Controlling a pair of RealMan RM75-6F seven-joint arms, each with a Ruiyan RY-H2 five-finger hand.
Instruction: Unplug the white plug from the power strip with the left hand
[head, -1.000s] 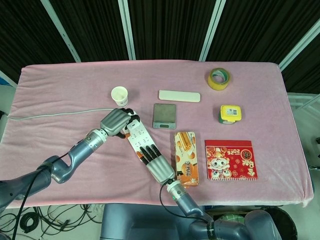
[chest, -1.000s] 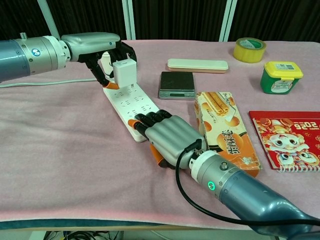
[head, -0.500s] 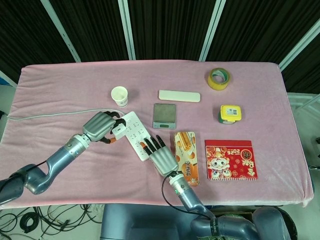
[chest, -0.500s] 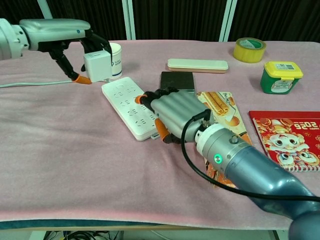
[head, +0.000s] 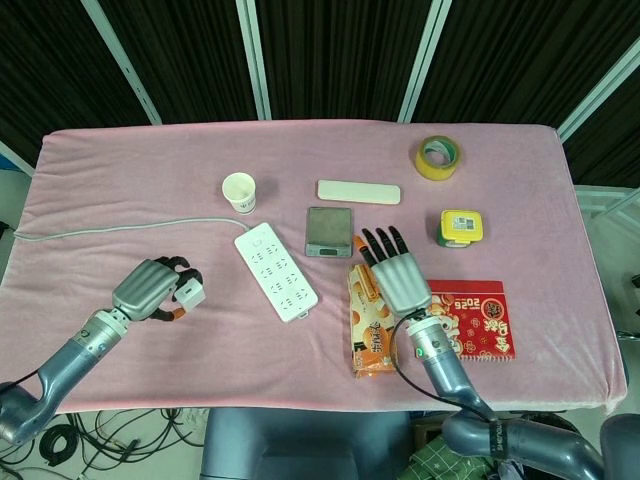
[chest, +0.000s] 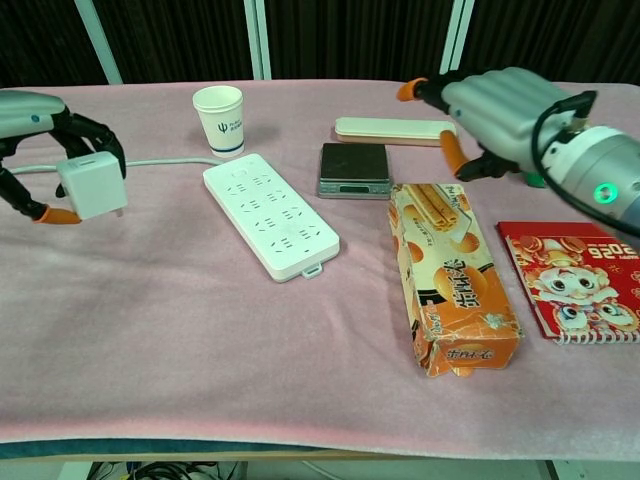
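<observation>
White, hard plastic: the small cube-shaped plug (chest: 91, 184), light and smooth-sided, sits pinched by its flat faces in the left hand (head: 150, 289) at lower left, well clear of the long white power strip (chest: 269, 213). The right hand (chest: 492, 107) hovers, fingers spread, empty.

Mostly pink, white and orange here

White plug (chest: 92, 184) in the grey left hand (head: 150, 288), white power strip (chest: 270, 213) on pink cloth (chest: 200, 330), orange fingertips (chest: 62, 215).
</observation>
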